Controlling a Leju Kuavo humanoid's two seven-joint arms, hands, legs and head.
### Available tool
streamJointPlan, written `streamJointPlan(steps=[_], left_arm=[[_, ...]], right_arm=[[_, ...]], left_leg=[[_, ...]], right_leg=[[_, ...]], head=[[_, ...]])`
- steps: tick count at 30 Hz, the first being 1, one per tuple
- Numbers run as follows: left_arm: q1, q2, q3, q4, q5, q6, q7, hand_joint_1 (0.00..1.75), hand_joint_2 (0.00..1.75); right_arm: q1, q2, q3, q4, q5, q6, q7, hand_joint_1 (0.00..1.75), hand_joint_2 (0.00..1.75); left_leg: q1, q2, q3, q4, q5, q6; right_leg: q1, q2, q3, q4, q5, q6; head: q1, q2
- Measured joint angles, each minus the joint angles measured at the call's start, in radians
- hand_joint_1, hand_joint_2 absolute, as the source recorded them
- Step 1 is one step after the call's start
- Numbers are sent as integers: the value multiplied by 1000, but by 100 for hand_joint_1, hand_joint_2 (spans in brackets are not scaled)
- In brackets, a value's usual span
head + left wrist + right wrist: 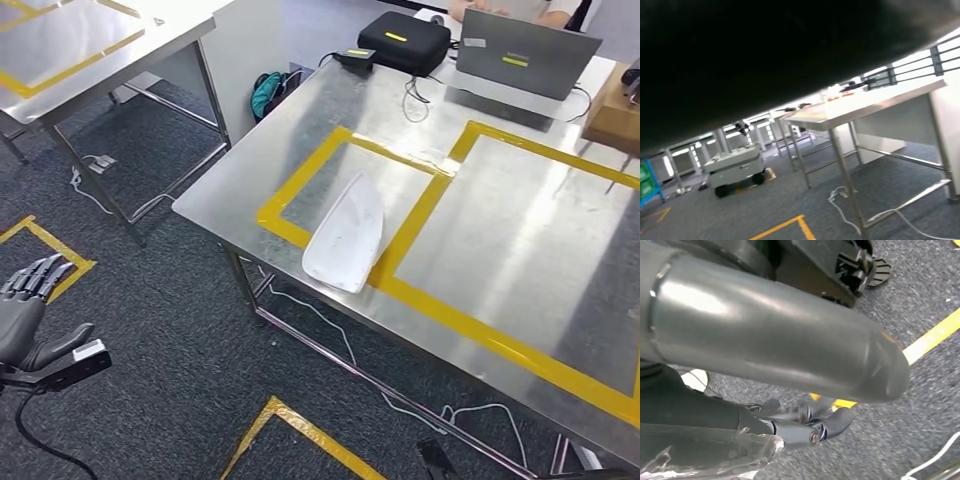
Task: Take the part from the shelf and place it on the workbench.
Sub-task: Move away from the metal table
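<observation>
A white curved part (347, 235) lies flat on the steel workbench (226, 190), across the front edge of the left yellow-taped rectangle (302, 175). My left hand (26, 300) hangs low at the left, well away from the bench and above the carpet, with its fingers apart and nothing in it. In the right wrist view my right hand (783, 370) hangs over the carpet. Its thick grey thumb lies above the darker fingers (810, 425), which are stretched out and hold nothing.
At the far side of the bench stand a laptop (528, 50), a black case (404, 40) and a cardboard box (615, 110), with a person (506, 8) behind them. A second steel table (90, 50) is at the upper left. Cables (317, 315) trail under the bench. A wheeled cart (734, 167) stands further off.
</observation>
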Motion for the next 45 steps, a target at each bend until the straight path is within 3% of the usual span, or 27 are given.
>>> streamJointPlan(steps=[1, 3, 5, 7, 9, 10, 11, 13, 15, 17, 19, 21, 23, 25, 26, 27, 28, 30, 32, 34, 36, 38, 40, 41, 42, 43, 45], left_arm=[[0, 1, 1, 0, 0, 0, 0, 0, 0], [5, 2, 2, 2, 0, 0, 0, 0, 0], [9, 4, 5, 3, -1, 0, 0, 0, 0], [9, 6, 7, 4, -2, 1, 0, 0, 0], [9, 3, 7, 9, -5, 1, 0, 0, 0], [10, 2, 6, 12, -6, 1, 0, 0, 0], [11, 1, 6, 15, -8, 1, 0, 0, 0], [11, 1, 6, 20, -11, 1, 0, 0, 0], [10, 1, 6, 23, -13, 1, 0, 0, 0], [11, 1, 7, 25, -14, 1, 0, 0, 0], [16, 2, 8, 27, -15, 1, 0, 0, 0], [18, 6, 9, 29, -15, 1, 0, 0, 0], [15, 5, 10, 30, -15, 1, 0, 0, 0], [16, 1, 9, 32, -15, 0, 0, 0, 0], [19, 0, 9, 34, -15, 0, 0, 0, 0], [20, 0, 8, 35, -15, -1, 0, 0, 0], [20, 0, 9, 36, -16, -1, 0, 0, 0], [18, -1, 10, 36, -16, -1, 0, 0, 0], [18, -2, 10, 37, -16, -1, 0, 0, 0], [20, -2, 11, 38, -18, -1, 0, 0, 0], [20, 0, 15, 39, -20, -1, 3, 0, 0], [20, -1, 18, 39, -21, -2, 7, 0, 0], [23, -3, 20, 44, -21, -5, 12, 0, 0], [25, -3, 23, 48, -20, -8, 15, 0, 0], [27, -4, 26, 54, -18, -10, 17, 0, 0], [29, -6, 31, 61, -16, -12, 18, 0, 0], [33, -13, 44, 80, -10, -11, 19, 0, 0]], right_arm=[[0, 0, 0, 0, 0, 0, 0, 0, 0], [-1, 0, 0, 0, 1, 0, 0, 0, 0], [-2, 0, 0, 0, 2, 0, 1, 0, 0], [-2, 0, 0, 0, 2, 0, 2, 0, 0], [1, 0, 0, 0, 1, 1, 5, 0, 0], [2, 0, 0, 0, 1, 1, 6, 0, 0], [3, 0, 0, 0, 1, 1, 7, 0, 0], [2, 0, 0, 1, 3, 1, 8, 0, 0], [0, -1, 0, 1, 4, 1, 8, 0, 0], [-1, -1, 0, 1, 4, 2, 8, 0, 0], [-2, -1, 0, 1, 3, 2, 8, 0, 0], [-3, -1, 0, 1, 3, 2, 8, 0, 0], [-2, -1, 0, 1, 3, 2, 8, 0, 0], [0, -2, 0, 1, 3, 2, 8, 0, 0], [0, -2, 0, 1, 3, 2, 8, 0, 0], [-1, -2, 0, 1, 3, 2, 8, 0, 0], [-2, -2, 0, 1, 3, 2, 8, 0, 0], [-3, -2, 0, 1, 3, 2, 8, 0, 0], [-3, -2, 0, 1, 3, 2, 8, 0, 0], [-4, -2, 0, 1, 3, 2, 8, 0, 0], [-4, -2, 0, 1, 2, 2, 8, 0, 0], [-2, -2, 0, 1, 2, 2, 8, 0, 0], [1, -2, 0, 1, 2, 2, 8, 0, 0], [2, -3, 0, 1, 2, 2, 8, 0, 0], [2, -3, 0, 1, 2, 2, 8, 0, 0], [2, -4, 0, 1, 1, 2, 8, 0, 0], [0, -5, 0, 1, -4, 2, 8, 0, 0]], left_leg=[[-3, 8, 14, -27, 4, 5], [-7, -9, 13, -35, 2, 20], [-5, -30, 14, -37, 4, 33], [-2, -49, 14, -39, 6, 44], [-3, -70, 14, -38, 5, 49], [-4, -82, 14, -38, 4, 50], [-4, -96, 14, -38, 4, 50], [-2, -123, 16, -36, 4, 48], [-2, -148, 13, -32, 4, 41], [1, -169, 7, -32, 8, 28], [5, -182, 2, -34, 12, 16], [2, -142, -15, 0, -11, 7], [-1, -81, -72, 118, -71, 1], [1, -61, -132, 241, -115, -4], [2, -58, -140, 258, -112, -5], [2, -55, -126, 232, -90, -5], [2, -45, -93, 173, -57, -4], [-2, 5, -17, 35, -6, 0], [-8, 30, 13, -26, 3, 9], [-10, 5, 10, -30, 3, 22], [-7, -19, 10, -32, 5, 35], [-5, -41, 10, -33, 6, 44], [-6, -67, 10, -33, 6, 48], [-6, -82, 10, -32, 6, 48], [-6, -96, 10, -32, 6, 48], [-5, -111, 11, -31, 5, 48], [-3, -137, 10, -28, 5, 42]], right_leg=[[3, -9, 3, -1, -3, 6], [4, -27, 10, -5, -7, 16], [0, -7, 5, 12, -25, 26], [-3, 44, -40, 106, -77, 31], [-2, 67, -108, 241, -131, 31], [-2, 70, -132, 281, -138, 31], [-1, 71, -139, 282, -124, 29], [-3, 86, -97, 177, -51, 25], [-9, 131, -39, 54, -2, 23], [-9, 150, -18, 16, 1, 19], [-7, 129, -15, 13, 6, 8], [-8, 106, -10, 6, 10, -6], [-6, 81, -7, 3, 10, -15], [-4, 54, -7, 3, 8, -18], [-4, 41, -7, 3, 7, -18], [-4, 28, -6, 3, 6, -17], [-4, 17, -3, 3, 4, -15], [2, -3, 1, 5, -3, -6], [10, -22, 6, 6, -10, 4], [9, -40, 10, 4, -16, 13], [4, -10, -2, 35, -41, 23], [2, 45, -53, 143, -97, 26], [3, 66, -119, 268, -141, 26], [2, 69, -136, 292, -138, 25], [2, 72, -135, 276, -115, 24], [1, 77, -114, 222, -77, 23], [-4, 116, -56, 88, -15, 21]], head=[[0, 0], [2, 0], [3, 0], [6, 0], [7, 0], [7, 0], [7, 0], [7, 0], [7, 0], [6, 0], [6, 0], [2, 0], [-2, 0], [-2, 0], [-2, 0], [-2, 0], [-3, 0], [-3, 0], [-1, 0], [2, 0], [4, 0], [8, 0], [8, 0], [8, 0], [8, 0], [8, 0], [8, 0]])
